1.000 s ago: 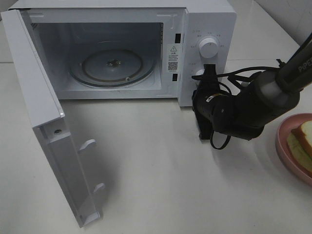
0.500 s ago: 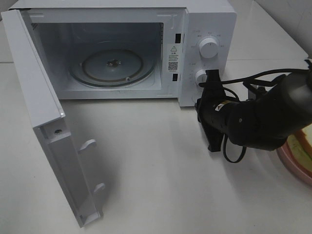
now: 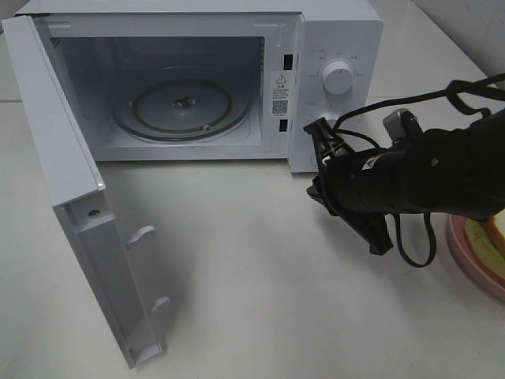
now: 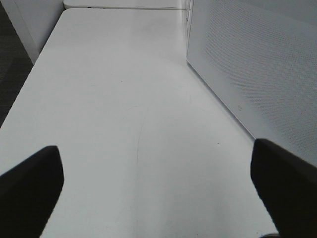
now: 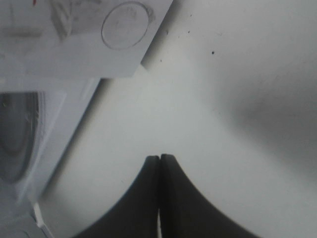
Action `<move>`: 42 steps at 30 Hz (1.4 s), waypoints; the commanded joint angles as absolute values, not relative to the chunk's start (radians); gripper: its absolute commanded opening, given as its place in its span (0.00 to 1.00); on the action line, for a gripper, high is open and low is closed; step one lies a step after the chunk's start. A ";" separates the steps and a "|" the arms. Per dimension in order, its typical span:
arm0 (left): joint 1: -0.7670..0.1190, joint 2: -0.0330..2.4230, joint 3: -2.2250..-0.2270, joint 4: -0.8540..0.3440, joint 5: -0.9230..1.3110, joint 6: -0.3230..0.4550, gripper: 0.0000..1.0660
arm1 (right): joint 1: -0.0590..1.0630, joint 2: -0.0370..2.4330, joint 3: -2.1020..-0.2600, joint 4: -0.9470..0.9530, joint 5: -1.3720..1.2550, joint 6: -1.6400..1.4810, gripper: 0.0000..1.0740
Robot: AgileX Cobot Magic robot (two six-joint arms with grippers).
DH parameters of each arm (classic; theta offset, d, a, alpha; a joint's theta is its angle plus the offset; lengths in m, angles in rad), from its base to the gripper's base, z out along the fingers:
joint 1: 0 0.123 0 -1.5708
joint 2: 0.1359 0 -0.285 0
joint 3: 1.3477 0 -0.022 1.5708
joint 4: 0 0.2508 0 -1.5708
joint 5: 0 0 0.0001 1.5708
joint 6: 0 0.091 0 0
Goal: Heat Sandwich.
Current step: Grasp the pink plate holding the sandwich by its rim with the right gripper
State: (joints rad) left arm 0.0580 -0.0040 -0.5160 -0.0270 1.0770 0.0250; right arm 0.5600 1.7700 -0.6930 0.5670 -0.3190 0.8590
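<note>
The sandwich [image 3: 494,234] lies on a pink plate [image 3: 472,264] at the right edge of the exterior view, its upper part hidden behind my right arm. The white microwave [image 3: 335,31] stands at the back with its door [image 3: 75,197] swung wide open to the left and its glass turntable [image 3: 181,106] bare. My right gripper [image 3: 314,193] hovers low in front of the control panel, left of the plate. In the right wrist view its fingers [image 5: 159,163] are shut together on nothing. My left gripper [image 4: 158,193] is open and empty over bare table.
Two white knobs [image 3: 339,76] sit on the microwave's panel; one also shows in the right wrist view [image 5: 125,25]. The open door juts forward over the table's left part. A perforated white wall [image 4: 257,64] stands beside my left gripper. Black cables loop around my right arm.
My right arm has swung and rolled in front of the panel, its body shifting right and now covering the upper part of the plate and sandwich. The microwave has not changed, but for a small white mark now showing at the turntable's front right.
</note>
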 commanded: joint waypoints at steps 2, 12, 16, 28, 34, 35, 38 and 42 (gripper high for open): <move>0.052 -0.030 -0.516 -0.031 1.066 0.023 0.92 | 0.560 1.706 -0.692 0.428 -0.142 0.659 0.02; 0.052 -0.030 -0.516 -0.031 1.066 0.023 0.92 | 0.560 1.572 -0.692 0.167 0.169 0.295 0.06; 0.052 -0.030 -0.516 -0.031 1.066 0.023 0.92 | 0.560 1.533 -0.692 0.157 0.275 0.132 0.07; 0.052 -0.030 -0.516 -0.031 1.066 0.023 0.92 | 0.465 1.482 -0.692 0.111 0.508 0.061 0.36; 0.052 -0.030 -0.516 -0.031 1.066 0.023 0.92 | 0.398 1.446 -0.693 0.052 0.608 0.058 0.81; 0.052 -0.030 -0.516 -0.031 1.066 0.023 0.92 | 0.385 1.445 -0.693 0.043 0.627 0.058 0.84; 0.052 -0.030 -0.516 -0.031 1.066 0.023 0.92 | 0.349 1.445 -0.708 0.000 0.694 0.058 0.88; 0.052 -0.030 -0.516 -0.031 1.066 0.023 0.92 | 0.292 1.445 -0.740 -0.073 0.752 0.062 0.87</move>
